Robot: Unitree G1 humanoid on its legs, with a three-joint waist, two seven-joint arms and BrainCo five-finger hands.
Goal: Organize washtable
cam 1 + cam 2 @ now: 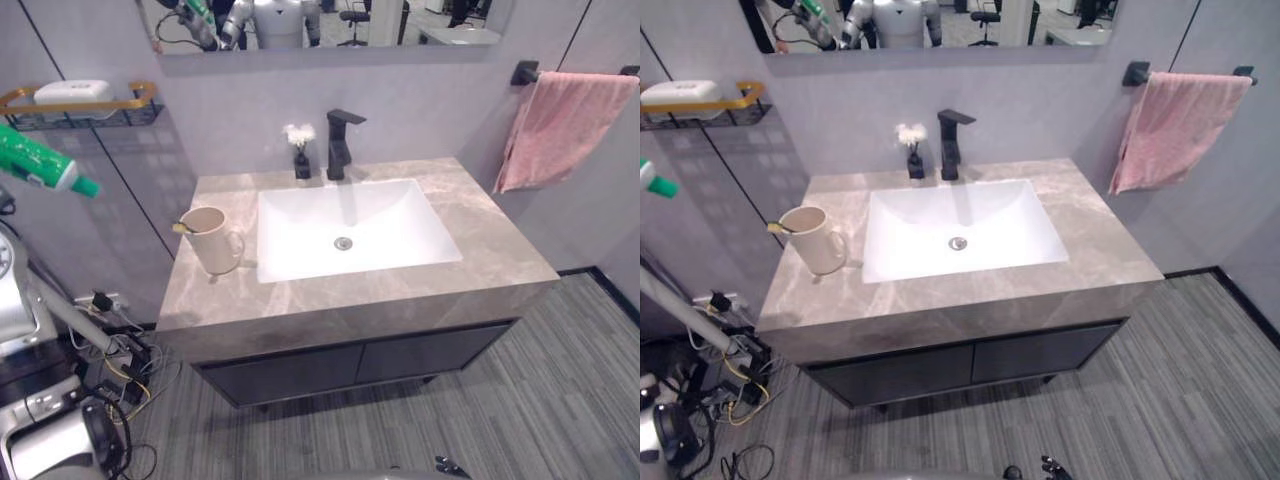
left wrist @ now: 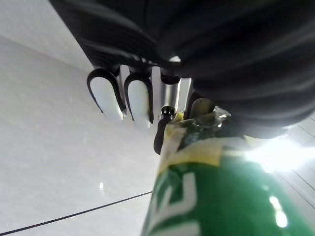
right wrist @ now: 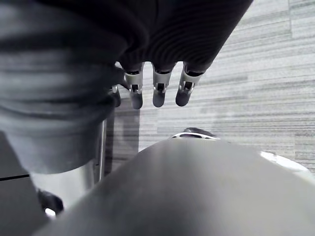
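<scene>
Logged the green tube (image 1: 35, 163), white band and green cap, held in the air at 9 o'clock of the counter (image 1: 480, 250), apart from it and below the wall shelf (image 1: 80, 105), cap aimed at 4 o'clock. My left eye view gave body and cap; the right eye view caught just the cap. The left wrist view showed the left hand (image 2: 139, 98) clamped round the tube's crimped end. The right hand (image 3: 158, 91) hung loose-fingered, holding nothing, over the floor (image 3: 275, 59).
</scene>
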